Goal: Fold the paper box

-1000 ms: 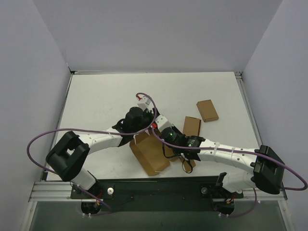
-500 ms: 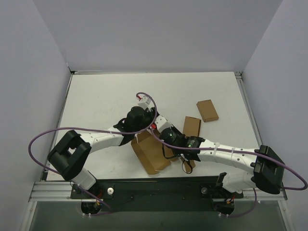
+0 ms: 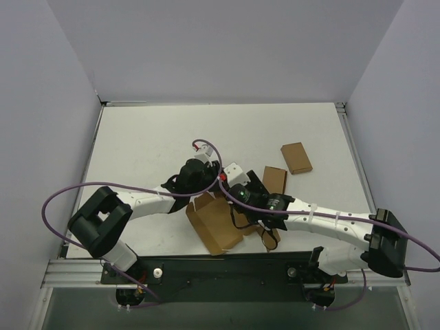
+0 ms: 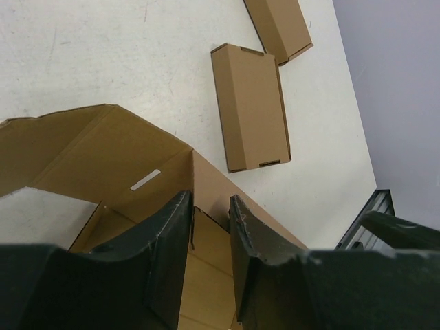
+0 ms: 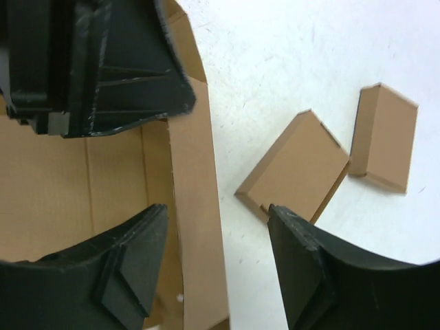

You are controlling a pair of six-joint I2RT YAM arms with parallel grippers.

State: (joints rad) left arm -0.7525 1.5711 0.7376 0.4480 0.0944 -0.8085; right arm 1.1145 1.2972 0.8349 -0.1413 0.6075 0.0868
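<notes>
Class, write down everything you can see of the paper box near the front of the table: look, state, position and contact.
The paper box is plain brown cardboard, half-formed: walls raised around an open interior, with creases, a slit and loose flaps. It sits on the white table near the front edge. The left end effector straddles a wall corner; the open right end effector hovers over a flap's edge.

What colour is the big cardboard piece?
The paper box is plain brown, clearest from the top camera.

left arm (image 3: 148, 201), right arm (image 3: 330, 221): white links, black joints | cables (image 3: 51, 199): purple | jaws: black, scuffed
</notes>
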